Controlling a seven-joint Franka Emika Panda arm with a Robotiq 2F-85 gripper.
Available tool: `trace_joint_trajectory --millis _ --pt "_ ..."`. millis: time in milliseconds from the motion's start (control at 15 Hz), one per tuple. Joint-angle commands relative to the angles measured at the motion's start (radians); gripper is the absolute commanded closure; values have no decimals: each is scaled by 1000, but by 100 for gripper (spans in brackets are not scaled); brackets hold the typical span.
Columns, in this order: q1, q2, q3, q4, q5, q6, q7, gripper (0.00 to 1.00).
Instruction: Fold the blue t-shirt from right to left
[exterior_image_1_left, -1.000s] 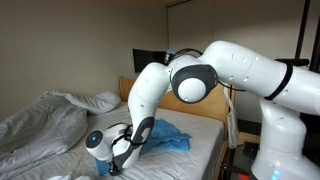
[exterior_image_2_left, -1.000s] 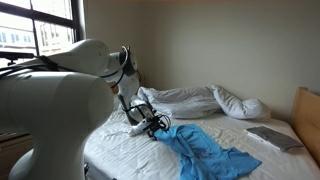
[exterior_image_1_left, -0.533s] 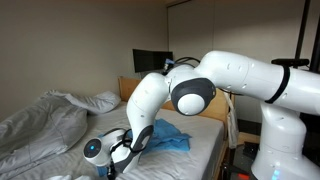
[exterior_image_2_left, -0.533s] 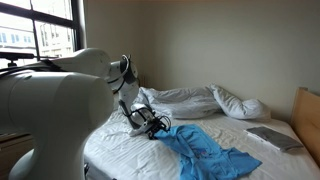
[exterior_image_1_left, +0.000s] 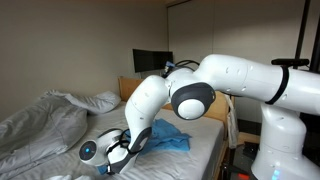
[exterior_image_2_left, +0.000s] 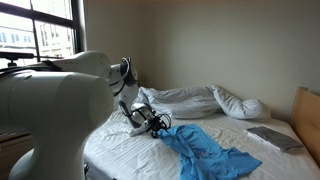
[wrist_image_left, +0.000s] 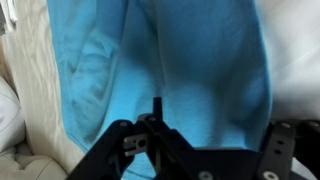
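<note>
The blue t-shirt (exterior_image_1_left: 172, 138) lies rumpled on the white bed sheet (exterior_image_2_left: 120, 150) and reaches from the middle of the bed toward the headboard (exterior_image_2_left: 205, 150). It fills most of the wrist view (wrist_image_left: 190, 60). My gripper (exterior_image_2_left: 155, 125) hangs low over the end of the shirt farthest from the headboard and shows in both exterior views (exterior_image_1_left: 128, 150). In the wrist view its jaws (wrist_image_left: 220, 125) stand apart with the cloth lying flat below them, so it is open and holds nothing.
A rumpled grey duvet (exterior_image_1_left: 40, 125) and a white pillow (exterior_image_2_left: 240, 105) lie along the bed's far side. A flat grey object (exterior_image_2_left: 270, 137) rests near the wooden headboard (exterior_image_2_left: 308, 115). A window (exterior_image_2_left: 40, 30) is behind the arm.
The wrist has moved a little lower and away from the headboard. The shirt has barely shifted.
</note>
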Motion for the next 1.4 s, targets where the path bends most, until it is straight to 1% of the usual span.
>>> trace_joint_trajectory --millis 0,67,133,200,267,333,533,600,667,733,933,1133,1333 --pt "-43 -7 55 13 2 -116 -57 66" --pt "-59 -14 79 15 11 -150 -85 72" --pt "-62 -27 81 1 50 -171 -133 78" --pt "-75 -31 98 5 65 -200 -164 85" --pt "-92 -40 115 2 86 -224 -209 89" --pt "-124 -42 155 18 75 -261 -236 90" --pt "-188 -45 221 48 108 -328 -335 95" --pt "-208 -44 241 63 121 -347 -365 92" --pt "-233 -46 264 78 142 -367 -409 93" --pt "-253 -47 281 96 166 -389 -445 90" --pt "-329 -68 338 162 267 -473 -602 90" --pt "-391 -75 380 266 370 -604 -730 92" --pt "-426 -69 398 385 437 -750 -798 92"
